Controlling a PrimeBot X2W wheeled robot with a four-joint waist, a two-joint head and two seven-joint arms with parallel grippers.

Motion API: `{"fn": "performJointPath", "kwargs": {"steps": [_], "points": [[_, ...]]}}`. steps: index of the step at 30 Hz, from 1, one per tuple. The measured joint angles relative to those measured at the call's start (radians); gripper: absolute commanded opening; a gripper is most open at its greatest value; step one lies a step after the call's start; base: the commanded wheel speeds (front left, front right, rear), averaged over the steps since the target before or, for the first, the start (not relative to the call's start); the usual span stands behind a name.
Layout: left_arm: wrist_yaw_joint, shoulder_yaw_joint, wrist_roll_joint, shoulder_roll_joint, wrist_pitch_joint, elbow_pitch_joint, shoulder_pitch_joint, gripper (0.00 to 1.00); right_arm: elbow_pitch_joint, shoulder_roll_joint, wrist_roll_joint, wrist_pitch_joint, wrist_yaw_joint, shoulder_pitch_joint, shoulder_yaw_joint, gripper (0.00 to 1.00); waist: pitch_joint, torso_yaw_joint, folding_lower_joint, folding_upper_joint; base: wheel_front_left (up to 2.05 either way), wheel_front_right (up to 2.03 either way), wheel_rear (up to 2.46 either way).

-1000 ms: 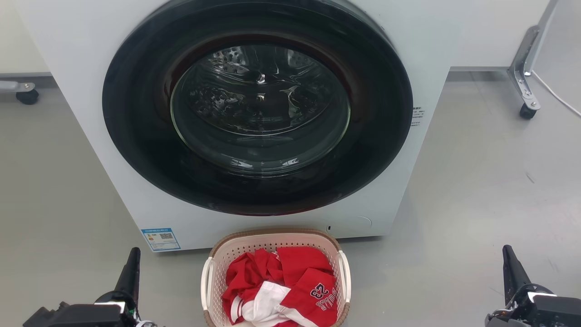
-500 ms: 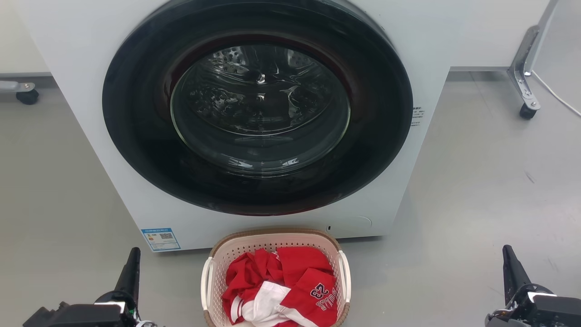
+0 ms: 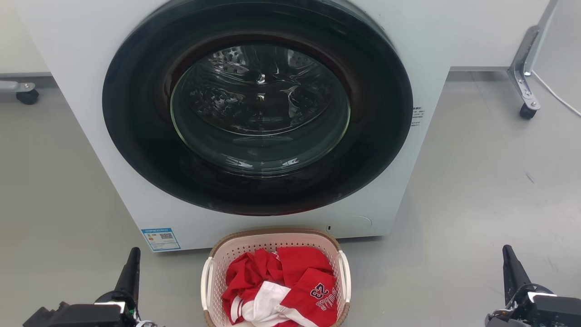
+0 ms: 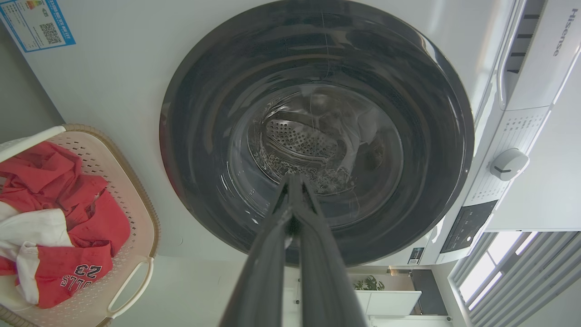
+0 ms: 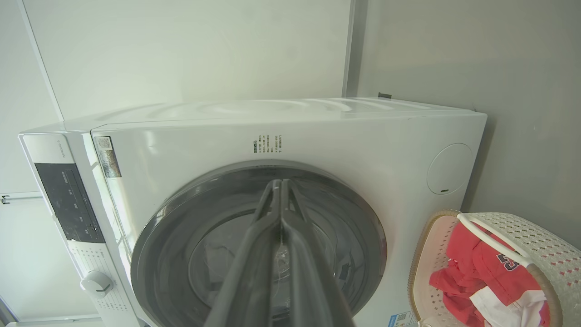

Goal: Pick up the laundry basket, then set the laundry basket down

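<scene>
The left gripper [image 3: 134,254] hangs low at the left, its two dark fingers pressed together along their length with nothing between them; the left wrist view shows this plainly, while from the head view they overlap into a single spike. The right gripper [image 3: 508,252] is drawn shut in the same way, empty, low at the right. The bodies of both run off the bottom edge.

Between them, well apart from either, the laundry basket [image 3: 272,234] sits on the grey floor [image 3: 476,204], its far end just beside the foot of the washing machine [image 3: 68,68]. I cannot tell whether the two touch. The basket's near end is cut off by the bottom of the head view. Its two white handles [image 3: 207,277] stand on the left and right sides. Crumpled red and white clothes [image 3: 281,286] lie inside, covering the bottom; one fold bears a "23" and letters too creased to read.

The machine's dark round door [image 3: 258,113] is shut, the steel drum dim behind glare on the glass. A blue label [image 3: 160,239] sits at its lower corner, the print too small to make out. A castor [image 3: 526,111] on a metal leg stands behind at the right, its frame cut off.
</scene>
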Motion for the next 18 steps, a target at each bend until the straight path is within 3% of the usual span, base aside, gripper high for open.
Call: {"fn": "performJointPath", "kwargs": {"steps": [18], "points": [[0.000, 0.000, 0.000, 0.000, 0.000, 0.000, 0.000, 0.00, 0.000, 0.000, 0.000, 0.000, 0.000, 0.000, 0.000, 0.00, 0.000, 0.000, 0.0000, 0.0000, 0.00, 0.00, 0.00]]}}
